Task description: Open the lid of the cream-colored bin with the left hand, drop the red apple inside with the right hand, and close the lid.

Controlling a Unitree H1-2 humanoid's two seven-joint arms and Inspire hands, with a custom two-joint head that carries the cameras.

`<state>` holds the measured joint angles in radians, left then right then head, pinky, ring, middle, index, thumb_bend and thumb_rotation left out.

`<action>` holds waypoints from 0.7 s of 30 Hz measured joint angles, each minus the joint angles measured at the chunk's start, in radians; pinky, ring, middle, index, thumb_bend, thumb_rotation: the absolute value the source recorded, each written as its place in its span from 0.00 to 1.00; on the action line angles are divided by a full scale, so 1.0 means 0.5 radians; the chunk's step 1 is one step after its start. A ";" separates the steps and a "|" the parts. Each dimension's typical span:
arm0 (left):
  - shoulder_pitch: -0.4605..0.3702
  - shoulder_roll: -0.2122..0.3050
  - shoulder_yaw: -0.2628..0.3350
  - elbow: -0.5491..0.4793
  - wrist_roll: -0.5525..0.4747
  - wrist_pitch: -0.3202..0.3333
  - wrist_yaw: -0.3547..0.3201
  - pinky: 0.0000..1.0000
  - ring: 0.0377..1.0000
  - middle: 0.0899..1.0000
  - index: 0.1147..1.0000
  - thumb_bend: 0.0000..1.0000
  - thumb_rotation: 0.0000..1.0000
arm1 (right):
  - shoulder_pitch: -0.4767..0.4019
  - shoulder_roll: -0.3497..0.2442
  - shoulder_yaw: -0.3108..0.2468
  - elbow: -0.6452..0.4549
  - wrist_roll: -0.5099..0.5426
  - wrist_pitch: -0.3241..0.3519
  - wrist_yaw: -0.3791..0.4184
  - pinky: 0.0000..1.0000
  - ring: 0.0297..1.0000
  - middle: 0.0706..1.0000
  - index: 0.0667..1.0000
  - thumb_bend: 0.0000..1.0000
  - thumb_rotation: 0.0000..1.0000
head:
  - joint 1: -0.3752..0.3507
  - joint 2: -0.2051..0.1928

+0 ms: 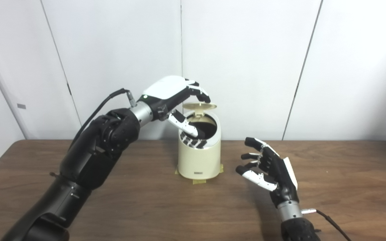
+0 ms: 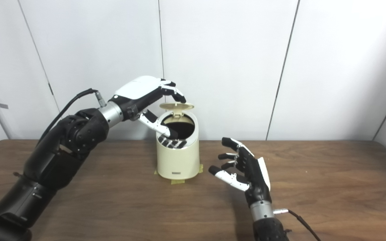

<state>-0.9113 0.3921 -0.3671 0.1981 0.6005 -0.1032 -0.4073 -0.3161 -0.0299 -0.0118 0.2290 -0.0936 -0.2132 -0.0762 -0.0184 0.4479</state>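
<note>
A wide brown table (image 1: pixel 347 187) lies mostly bare. Near its back edge stands the cream bin (image 1: pixel 199 157), its lid (image 1: pixel 199 106) raised. The left hand (image 1: pixel 173 92) hooks its fingers over the lid's edge. The right hand (image 1: pixel 273 170) hovers beside the bin, fingers spread, holding nothing. No apple is visible.

A glossy cream-coloured cylindrical plastic bin (image 1: pixel 199 157) is showing a dark interior, standing on yellow-tan tape tabs (image 1: pixel 199 181). The dark brown wood-grain tabletop (image 1: pixel 347 187) is carrying it. Both black-and-white hands are gleaming.
</note>
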 measured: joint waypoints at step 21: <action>0.093 0.024 0.007 -0.040 0.130 -0.026 -0.064 1.00 0.93 0.75 0.75 0.99 0.42 | -0.004 0.012 0.013 -0.017 -0.019 0.000 -0.002 0.47 0.62 0.77 0.74 0.76 0.42 | -0.018 0.022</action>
<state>-0.8646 0.4043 -0.3636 0.1782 0.6652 -0.1162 -0.4391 -0.3180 -0.0240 -0.0054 0.2206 -0.1029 -0.2129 -0.0774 -0.0276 0.4586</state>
